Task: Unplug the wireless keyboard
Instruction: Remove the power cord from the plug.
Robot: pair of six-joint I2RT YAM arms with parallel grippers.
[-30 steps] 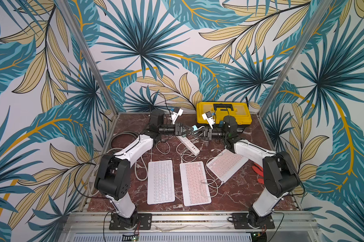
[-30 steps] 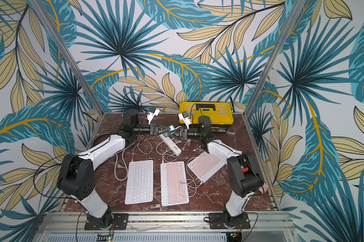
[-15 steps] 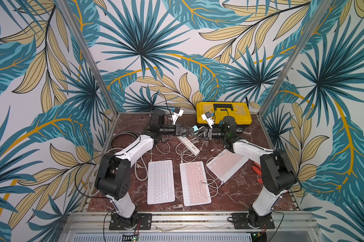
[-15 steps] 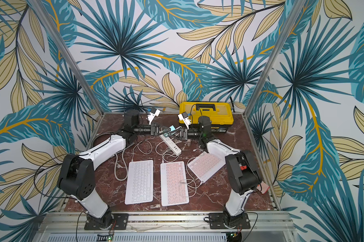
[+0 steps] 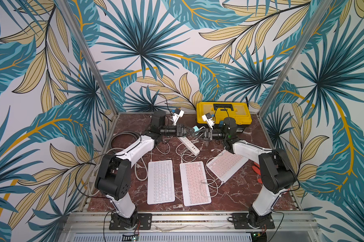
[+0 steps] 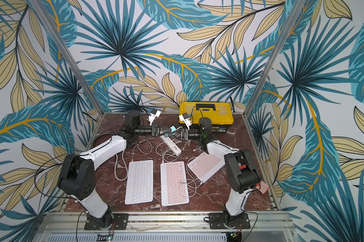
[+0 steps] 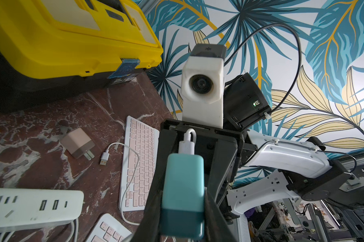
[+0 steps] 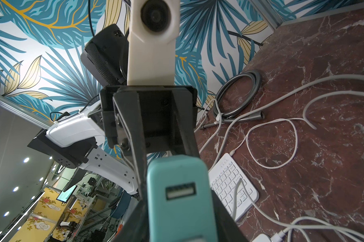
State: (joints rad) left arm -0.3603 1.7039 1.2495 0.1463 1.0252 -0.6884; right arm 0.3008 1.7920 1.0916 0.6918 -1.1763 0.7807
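Teal charger (image 7: 183,180) (cable (image 7: 187,144) attached) pinched in left gripper (image 5: 191,131).

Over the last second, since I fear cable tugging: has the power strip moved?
No. The strip lies at the same angle and the same gap from the toolbox as before.

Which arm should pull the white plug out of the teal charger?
Probably right: the right gripper faces the white USB plug in the teal charger, jaws apart, while the left gripper is shut on the charger, steadying it.
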